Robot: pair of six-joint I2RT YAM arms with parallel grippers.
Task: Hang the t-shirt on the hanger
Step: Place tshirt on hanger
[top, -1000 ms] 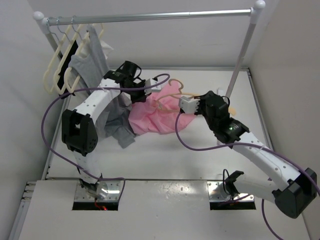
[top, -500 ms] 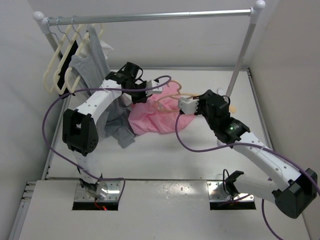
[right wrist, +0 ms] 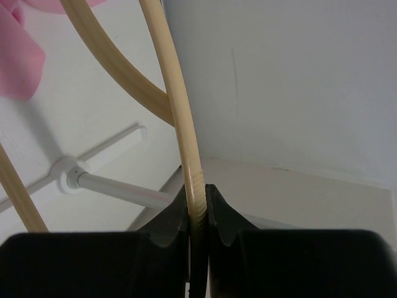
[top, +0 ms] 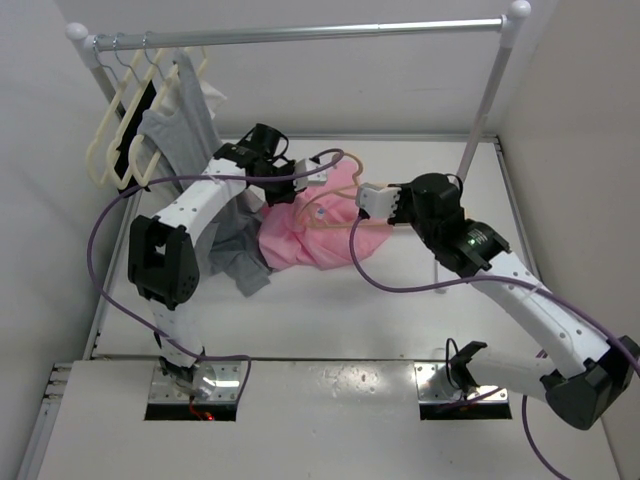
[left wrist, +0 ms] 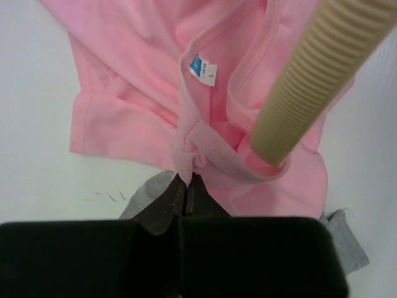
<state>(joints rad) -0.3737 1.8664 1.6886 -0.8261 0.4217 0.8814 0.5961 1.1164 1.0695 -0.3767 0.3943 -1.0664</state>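
Observation:
The pink t-shirt [top: 300, 238] lies crumpled on the white table, mid-left. My left gripper [top: 300, 185] is shut on its neck band; the left wrist view shows the pinched collar [left wrist: 186, 177] and the small blue label [left wrist: 201, 67]. The peach-beige hanger [top: 335, 197] is held tilted above the shirt, hook [top: 352, 163] toward the back. One ribbed hanger arm [left wrist: 310, 74] pokes into the neck opening. My right gripper [top: 362, 205] is shut on a thin hanger bar [right wrist: 197, 186] at the hanger's right side.
A gray garment [top: 235, 245] lies against the shirt's left side under my left arm. Cream hangers [top: 120, 130] hang bunched at the left end of the metal rail [top: 300, 33]. The rack's right post [top: 480, 110] stands behind my right arm. Walls close both sides.
My right arm has barely moved, still holding the hanger over the shirt at the neck. My left gripper has barely moved, still holding the collar.

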